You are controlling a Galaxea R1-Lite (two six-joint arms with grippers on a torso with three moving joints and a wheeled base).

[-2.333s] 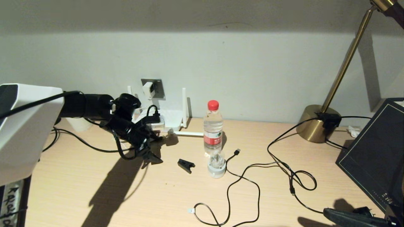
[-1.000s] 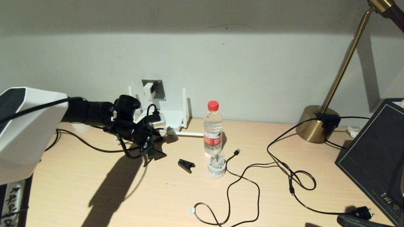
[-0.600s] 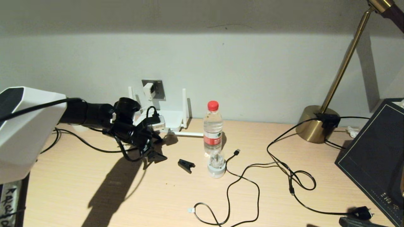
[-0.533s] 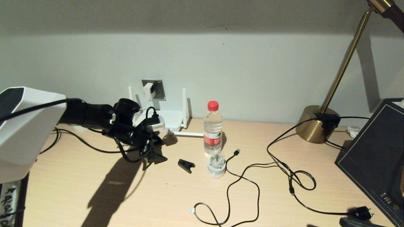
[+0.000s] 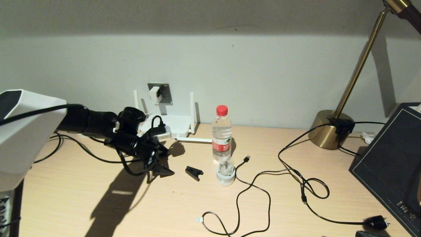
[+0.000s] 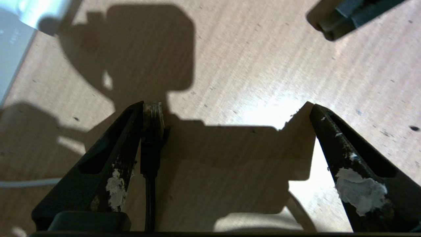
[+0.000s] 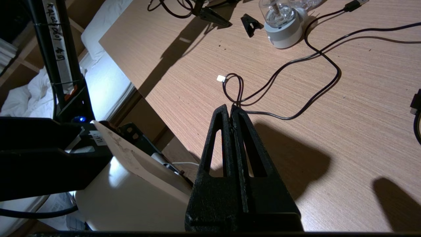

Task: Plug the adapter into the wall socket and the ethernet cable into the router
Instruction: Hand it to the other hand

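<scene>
While the adapter (image 5: 154, 94) sits plugged in the wall socket (image 5: 166, 95), at 12 o'clock of the router (image 5: 179, 124), the ethernet cable (image 5: 237, 204) lies loose on the surface (image 5: 98, 204), its clear connector (image 5: 198, 219) at 6 o'clock of the water bottle (image 5: 222, 131). The left hand (image 6: 227, 108) hovers low at 7 o'clock of the router, spread wide and clamping nothing; a black cord end (image 6: 152, 138) rests against 1 finger, and I cannot tell what it belongs to. The right hand (image 7: 230, 108) is pressed closed and empty at the near right edge. The cable looks light, limp and springy. Its small hard connector seems slippery, so gripping just behind the clip should steer it best
</scene>
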